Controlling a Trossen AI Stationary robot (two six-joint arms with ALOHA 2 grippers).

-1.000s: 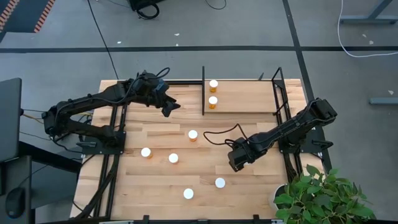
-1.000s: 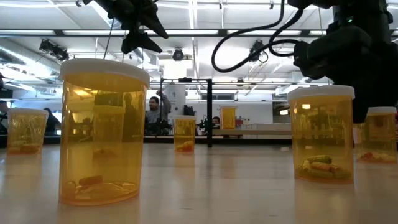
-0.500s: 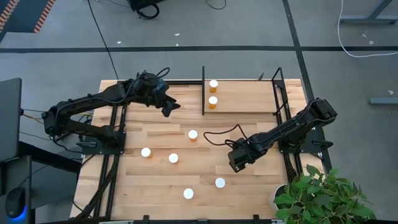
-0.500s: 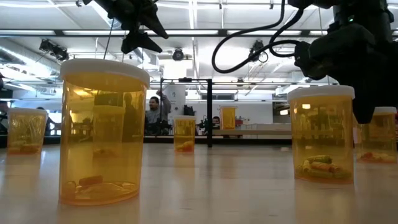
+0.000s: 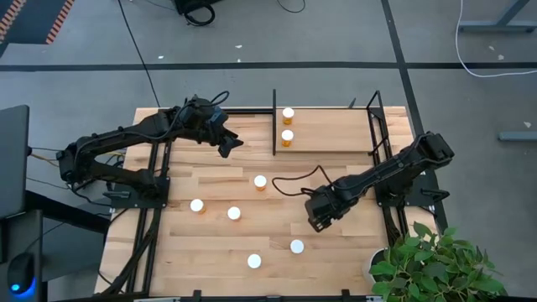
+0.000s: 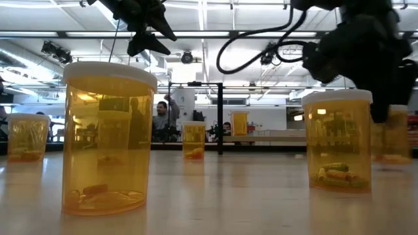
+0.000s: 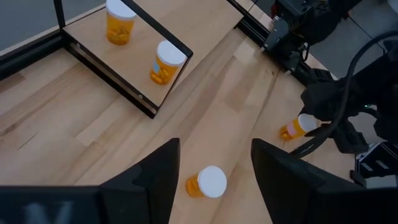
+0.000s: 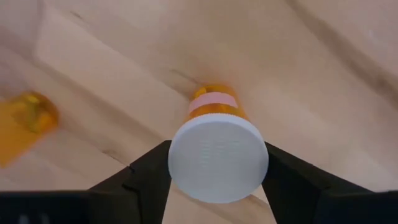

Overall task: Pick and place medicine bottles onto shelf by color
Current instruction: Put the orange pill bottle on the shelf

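Two medicine bottles [image 5: 288,113] [image 5: 287,136], orange with white caps, stand on the shelf [image 5: 336,130] at the table's far side. Several more stand upright on the tabletop, one at the centre [image 5: 260,181] and others toward the near left [image 5: 196,205] [image 5: 254,261]. My right gripper [image 5: 317,216] points down over the right middle, shut on one bottle [image 8: 214,102]. My left gripper [image 5: 228,149] hangs open and holding nothing above the far left part, left of the shelf, with the centre bottle [image 7: 207,182] below it. My right gripper pinches the bottle's round white cap [image 8: 180,158] between its two fingers [image 8: 152,168], one on each side of the rim. The fingers come from above, pointing down. The bottle hangs upright under them. Whether its base [image 6: 390,156] is off the table I cannot tell.
Black metal bars [image 5: 274,122] edge the shelf, and each arm's black frame [image 5: 155,180] [image 5: 390,193] runs along a side of the table. A potted plant [image 5: 428,260] stands at the near right corner. A black cable [image 5: 294,180] loops over the table beside the right arm.
My right gripper has turned slightly and edged toward the table's left, and the bottle between its fingers has shifted with it. My left arm has kept still.
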